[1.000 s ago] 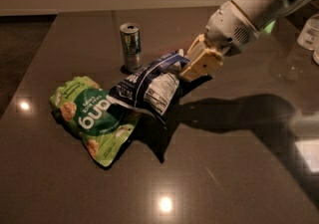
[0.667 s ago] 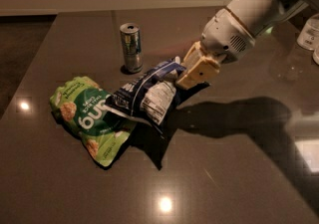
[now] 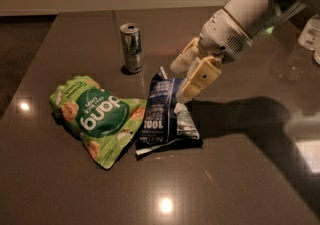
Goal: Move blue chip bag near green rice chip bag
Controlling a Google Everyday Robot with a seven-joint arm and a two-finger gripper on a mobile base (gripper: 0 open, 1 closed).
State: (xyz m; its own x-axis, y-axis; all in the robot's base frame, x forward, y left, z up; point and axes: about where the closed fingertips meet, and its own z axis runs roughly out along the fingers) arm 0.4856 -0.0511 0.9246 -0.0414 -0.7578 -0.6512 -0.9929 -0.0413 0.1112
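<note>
The blue chip bag lies on the dark table, its left edge touching the green rice chip bag, which lies flat to its left. My gripper hangs just above the blue bag's upper right corner. Its two cream fingers stand apart and open, and the bag rests on the table beneath them. The white arm reaches in from the upper right.
A slim silver can stands upright behind the two bags. White containers sit at the table's far right edge. The dark table stretches toward the front; its left edge runs close to the green bag.
The gripper opened and released the blue bag beside the green bag. The bag now lies on the table and the fingers have parted from it.
</note>
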